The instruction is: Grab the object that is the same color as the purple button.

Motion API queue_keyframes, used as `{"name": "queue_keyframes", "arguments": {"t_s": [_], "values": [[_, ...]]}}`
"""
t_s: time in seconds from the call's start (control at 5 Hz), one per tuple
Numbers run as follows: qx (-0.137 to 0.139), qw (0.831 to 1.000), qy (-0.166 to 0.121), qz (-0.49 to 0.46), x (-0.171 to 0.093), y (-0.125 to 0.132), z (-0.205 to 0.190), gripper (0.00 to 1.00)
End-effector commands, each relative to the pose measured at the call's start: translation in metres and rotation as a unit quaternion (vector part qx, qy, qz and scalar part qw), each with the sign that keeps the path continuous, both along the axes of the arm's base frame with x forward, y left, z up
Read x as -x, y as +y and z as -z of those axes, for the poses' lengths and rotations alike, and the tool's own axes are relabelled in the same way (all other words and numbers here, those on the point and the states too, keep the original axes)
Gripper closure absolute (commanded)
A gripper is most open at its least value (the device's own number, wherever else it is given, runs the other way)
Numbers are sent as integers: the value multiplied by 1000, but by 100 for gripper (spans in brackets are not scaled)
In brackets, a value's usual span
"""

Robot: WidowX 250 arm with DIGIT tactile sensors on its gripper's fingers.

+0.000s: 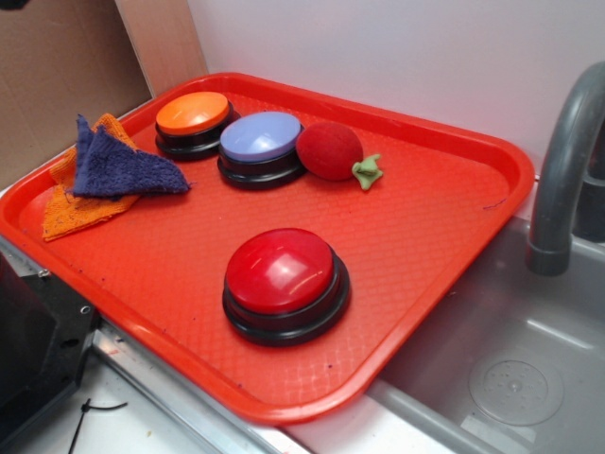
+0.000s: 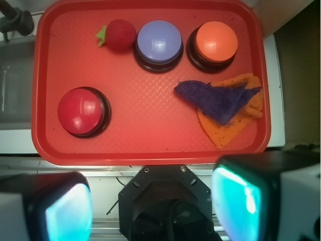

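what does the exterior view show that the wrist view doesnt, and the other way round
Only the exterior view shows the sink drain and the length of the grey faucet. Only the wrist view shows the gripper, its fingers spread apart near the tray's front edge. Both show the red tray, the purple cloth lying on the orange cloth, the purple button, orange button, red button and red plush toy.

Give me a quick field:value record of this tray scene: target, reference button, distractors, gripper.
target: purple cloth, crumpled, lying partly on the orange cloth
reference: purple button, between orange button and red plush fruit
other: red button, apart from the rest
surface: red tray, beside a sink
gripper: gripper open, above the tray's near edge, holding nothing
task state: cloth not yet grasped
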State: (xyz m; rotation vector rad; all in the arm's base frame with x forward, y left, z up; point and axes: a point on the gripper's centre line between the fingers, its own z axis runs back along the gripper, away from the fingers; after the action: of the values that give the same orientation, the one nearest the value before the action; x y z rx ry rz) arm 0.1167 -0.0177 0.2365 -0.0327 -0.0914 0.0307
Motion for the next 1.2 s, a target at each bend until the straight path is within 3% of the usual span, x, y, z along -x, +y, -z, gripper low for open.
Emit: {"name": "queue_keyframes", "arguments": {"t_s": [0.0,0.4,1.0], "values": [[0,1000,0,0,0,0,0,0],[20,996,-32,-85,-5,18,15,0],[49,945,-105,-305,-16,59,55,0]]}}
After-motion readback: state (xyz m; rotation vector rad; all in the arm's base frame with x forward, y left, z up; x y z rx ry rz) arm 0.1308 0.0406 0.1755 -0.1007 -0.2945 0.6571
